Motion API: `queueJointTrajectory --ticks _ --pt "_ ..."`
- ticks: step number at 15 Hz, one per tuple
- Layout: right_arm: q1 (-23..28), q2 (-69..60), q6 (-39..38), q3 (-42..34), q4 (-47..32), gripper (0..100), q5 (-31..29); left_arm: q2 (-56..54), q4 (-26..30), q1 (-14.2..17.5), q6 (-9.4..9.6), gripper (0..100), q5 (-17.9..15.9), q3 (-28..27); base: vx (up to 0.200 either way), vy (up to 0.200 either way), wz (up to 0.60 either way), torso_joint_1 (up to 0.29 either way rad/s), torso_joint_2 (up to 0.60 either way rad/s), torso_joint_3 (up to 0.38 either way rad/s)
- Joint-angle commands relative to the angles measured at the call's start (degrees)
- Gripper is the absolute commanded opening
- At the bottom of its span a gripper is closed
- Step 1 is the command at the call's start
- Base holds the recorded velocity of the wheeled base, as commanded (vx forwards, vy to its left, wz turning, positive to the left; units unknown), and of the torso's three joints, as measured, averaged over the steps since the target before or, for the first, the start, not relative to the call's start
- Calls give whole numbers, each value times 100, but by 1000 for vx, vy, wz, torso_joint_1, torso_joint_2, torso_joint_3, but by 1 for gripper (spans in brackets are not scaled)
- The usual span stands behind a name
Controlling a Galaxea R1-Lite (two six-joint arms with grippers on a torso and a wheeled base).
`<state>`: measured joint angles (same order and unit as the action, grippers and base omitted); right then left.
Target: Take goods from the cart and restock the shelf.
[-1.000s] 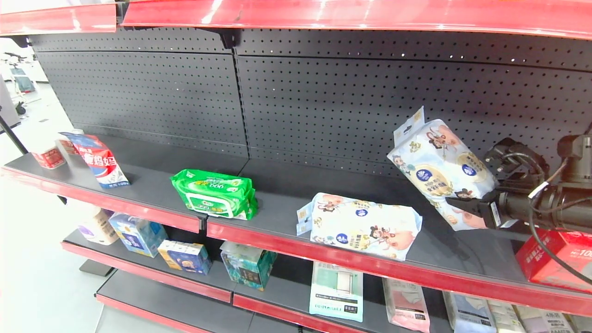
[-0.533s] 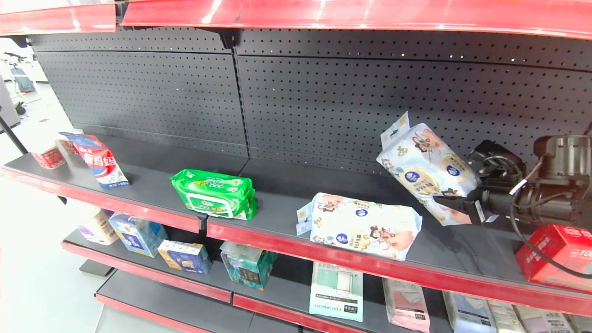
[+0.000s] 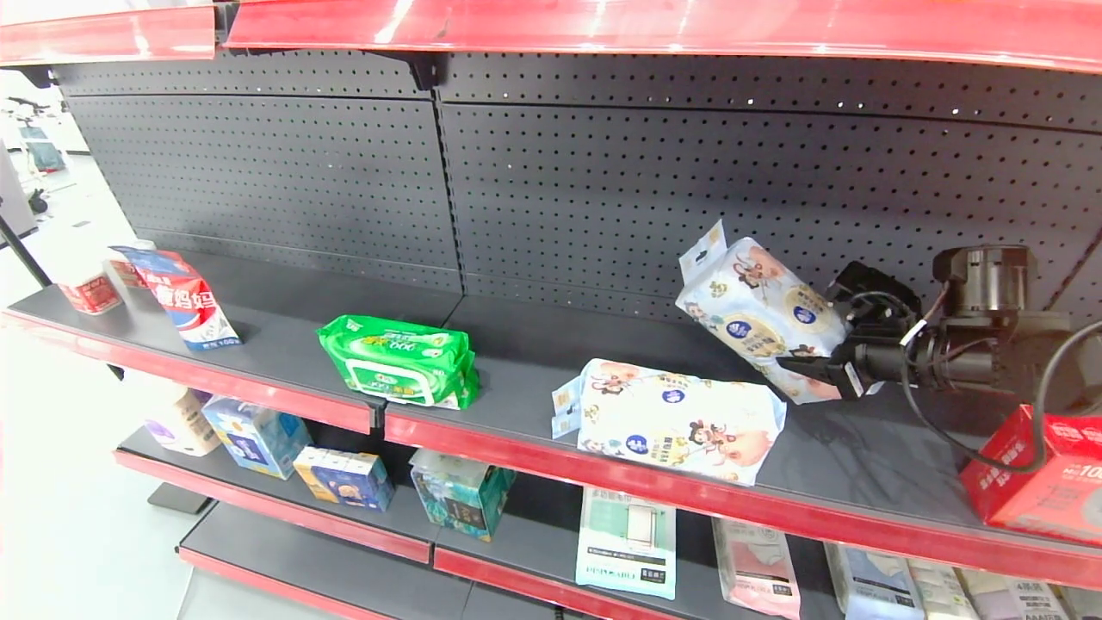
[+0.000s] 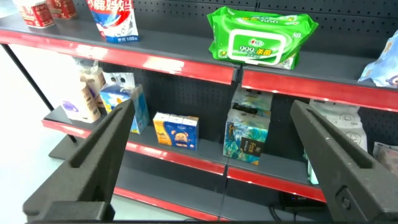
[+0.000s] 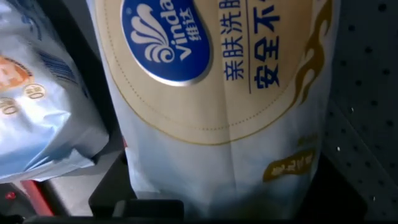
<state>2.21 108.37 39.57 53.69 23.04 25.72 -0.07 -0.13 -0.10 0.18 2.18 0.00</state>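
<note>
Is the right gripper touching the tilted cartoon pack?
Touching. The head view shows the right gripper clamped on the lower end of the tilted cartoon pack.

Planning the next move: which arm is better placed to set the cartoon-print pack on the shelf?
Right. Right gripper holds that pack tilted over the shelf; left gripper is open, empty.

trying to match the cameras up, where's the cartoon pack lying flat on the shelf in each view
head view: cartoon pack lies flat at the shelf front, below and left of the held pack.
left wrist view: its corner, same shelf as the green wipes.
right wrist view: beside the held pack.
shared landmark: red shelf edge along its front.
</note>
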Motion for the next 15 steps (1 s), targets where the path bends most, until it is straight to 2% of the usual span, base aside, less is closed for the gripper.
queueJointTrajectory --ticks 1,8,11,14,15 --pt "-10 342 183 239 -10 0 100 7 -4 10 -1 100 2 0 0 0 0 0 0 0" --pt "-282 580 517 432 -116 0 117 7 -4 10 -1 100 2 0 0 0 0 0 0 0" --pt "-203 597 1026 581 -581 0 275 7 -4 1 -1 100 2 0 0 0 0 0 0 0" --pt "-168 632 1105 1197 -1531 0 275 7 -4 1 -1 100 2 0 0 0 0 0 0 0" --pt "-177 694 1114 1276 -1592 0 267 7 -4 1 -1 100 2 0 0 0 0 0 0 0"
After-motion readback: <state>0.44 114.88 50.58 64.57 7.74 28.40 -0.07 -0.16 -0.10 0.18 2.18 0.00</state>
